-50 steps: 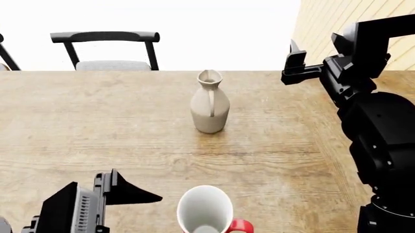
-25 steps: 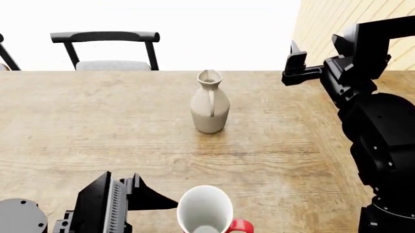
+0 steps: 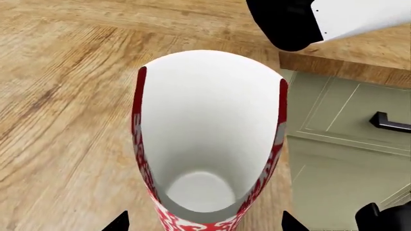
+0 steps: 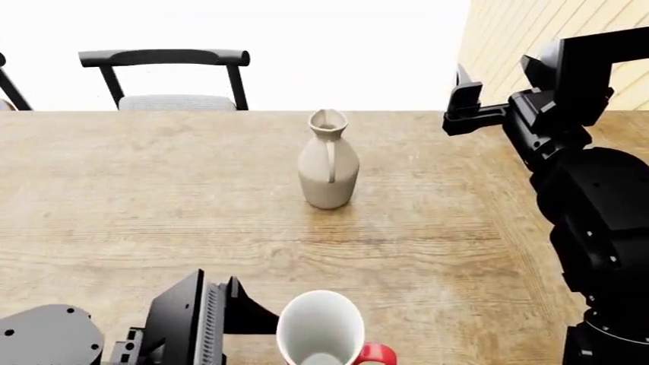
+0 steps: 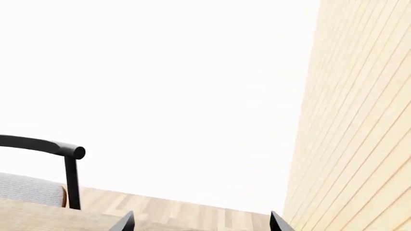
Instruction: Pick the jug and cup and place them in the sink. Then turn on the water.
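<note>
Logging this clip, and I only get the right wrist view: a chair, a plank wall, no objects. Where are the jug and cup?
Observer: The head view shows the jug upright in the middle of the table, with the cup nearer the robot.
Operator: Is anything gripped?
Observer: No. The left pincer is open, its tips either side of the cup.
Operator: And the right pincer?
Observer: The right pincer is open and empty, held up at the right, away from both.

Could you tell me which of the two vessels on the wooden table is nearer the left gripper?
The red floral mug with white inside, right beside the left gripper; the cream ceramic jug stands farther back, mid-table.
</note>
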